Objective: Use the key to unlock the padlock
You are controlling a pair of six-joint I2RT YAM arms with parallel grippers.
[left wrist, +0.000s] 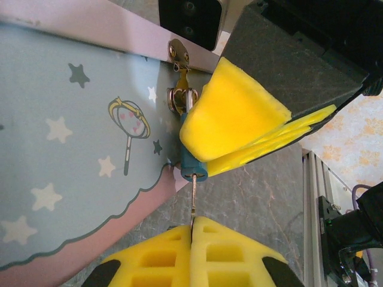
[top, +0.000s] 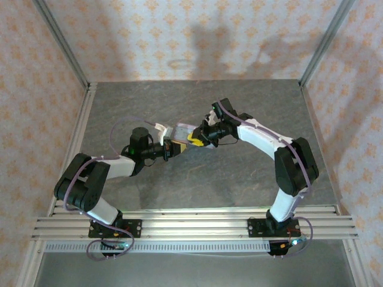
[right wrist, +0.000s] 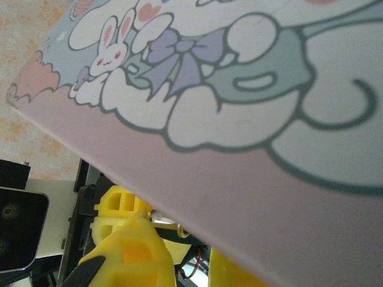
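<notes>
Lab test cell: aluminium rail frame (top: 191, 222), patterned wall panels (top: 149, 36) (floral print), grey stone-look tabletop (top: 239, 185).

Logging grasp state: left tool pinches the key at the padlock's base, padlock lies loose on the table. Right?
No: the padlock hangs from the tin's clasp, as the left wrist view shows. The left tool does pinch the key at its base.

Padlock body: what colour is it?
The padlock is dark teal-blue; the left wrist view shows it best.
</notes>
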